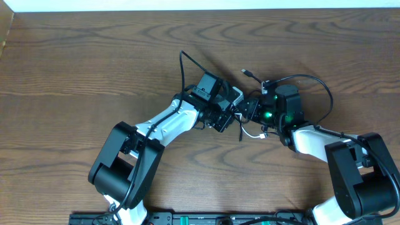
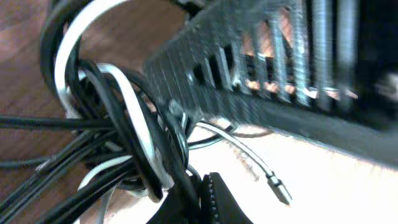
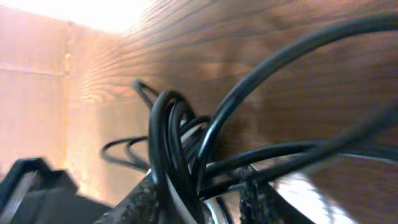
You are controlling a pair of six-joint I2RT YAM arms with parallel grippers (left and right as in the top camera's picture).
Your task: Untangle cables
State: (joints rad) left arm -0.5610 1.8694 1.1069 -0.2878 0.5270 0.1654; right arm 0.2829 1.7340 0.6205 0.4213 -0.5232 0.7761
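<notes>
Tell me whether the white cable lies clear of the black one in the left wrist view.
No, the white cable loops in among the strands of the black cable, tangled with them.

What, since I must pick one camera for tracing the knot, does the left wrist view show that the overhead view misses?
Only the left wrist: how the white cable threads between black cable loops, strand by strand. Only overhead: the left arm and right arm meeting over the table, so where the tangle sits. Both: white and black strands bunched together.
</notes>
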